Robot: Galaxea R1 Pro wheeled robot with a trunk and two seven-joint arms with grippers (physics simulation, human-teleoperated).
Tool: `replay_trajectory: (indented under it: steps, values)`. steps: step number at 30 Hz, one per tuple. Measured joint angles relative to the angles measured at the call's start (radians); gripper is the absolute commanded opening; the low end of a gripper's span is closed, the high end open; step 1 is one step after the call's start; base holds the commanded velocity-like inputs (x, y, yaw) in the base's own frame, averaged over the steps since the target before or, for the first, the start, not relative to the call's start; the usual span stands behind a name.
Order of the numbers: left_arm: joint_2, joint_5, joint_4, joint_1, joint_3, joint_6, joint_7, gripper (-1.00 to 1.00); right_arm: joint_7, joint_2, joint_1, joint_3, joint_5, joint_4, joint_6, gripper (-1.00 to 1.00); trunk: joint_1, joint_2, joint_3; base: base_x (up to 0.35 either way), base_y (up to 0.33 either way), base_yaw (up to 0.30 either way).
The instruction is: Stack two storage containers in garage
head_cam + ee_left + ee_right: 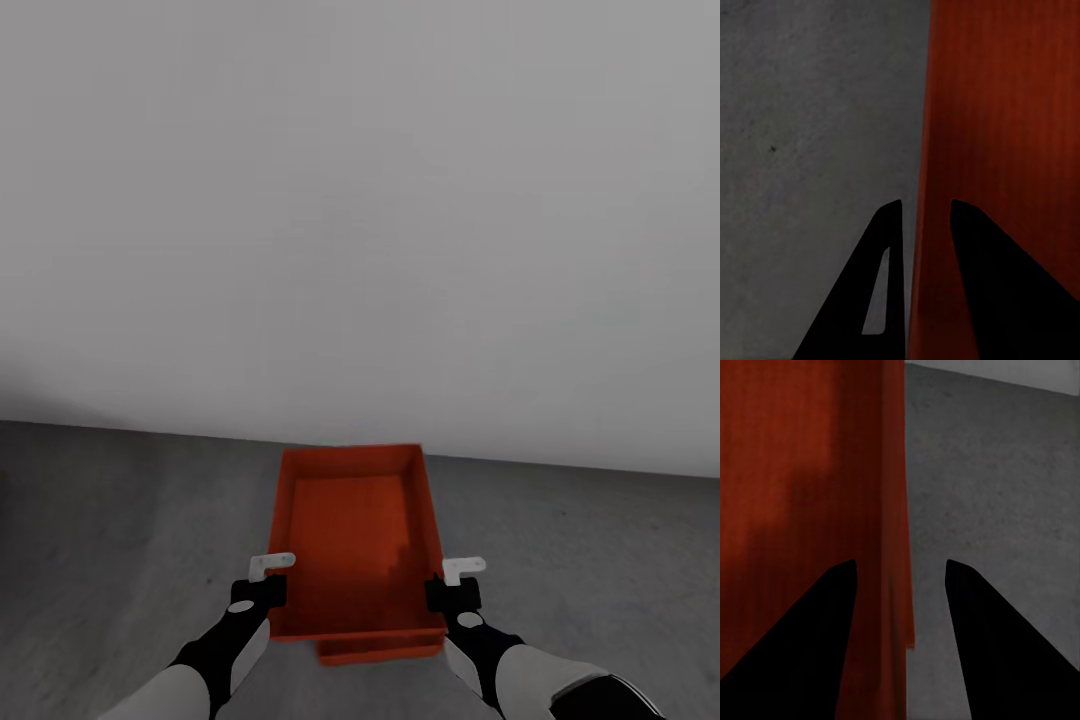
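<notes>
Setting: the robot faced a plain pale grey wall in the garage, with the dark concrete floor below.
Top container: an orange-red topless container sat straight ahead between the two arms, close to the wall's foot.
Lower container: a strip of a second orange-red box peeked out under the top one's near edge, but the top one was still held up over it, not yet stacked.
Long axis: the top container ran lengthwise away from the robot, its short ends near and far, its open side up.
Left gripper: the left gripper straddled the left long wall, and in the wrist view the fingers stood either side of that wall with a gap showing, but it still held the wall.
Right gripper: the right gripper sat at the right long wall; its wrist view showed the fingers spread wide about the wall's edge.
Handling: likely a light, stiff, thin-walled box, smooth enough to slip.
Where to hold: the two long walls near the near end, pinched from both sides at once, looked the sound place.
Risk: a one-sided tug could skew the top box out of line with its mate.
</notes>
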Motion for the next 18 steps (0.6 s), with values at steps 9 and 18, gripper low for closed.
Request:
replay_trajectory:
  steps: [9, 18]
  values:
    - [0.000, 0.000, 0.000, 0.000, -0.001, 0.000, 0.000, -1.00, 0.000, 0.000, 0.000, 0.000, 0.000, 0.001, -0.001, -1.00, 0.001, 0.000, 0.000, 0.087, 0.000, 0.000]
    - [-0.001, -0.002, 0.000, 0.000, 0.001, 0.000, 0.001, -1.00, 0.003, -0.001, 0.000, -0.001, -0.002, 0.002, -0.002, -1.00, 0.001, 0.000, -0.002, 0.002, 0.000, 0.061]
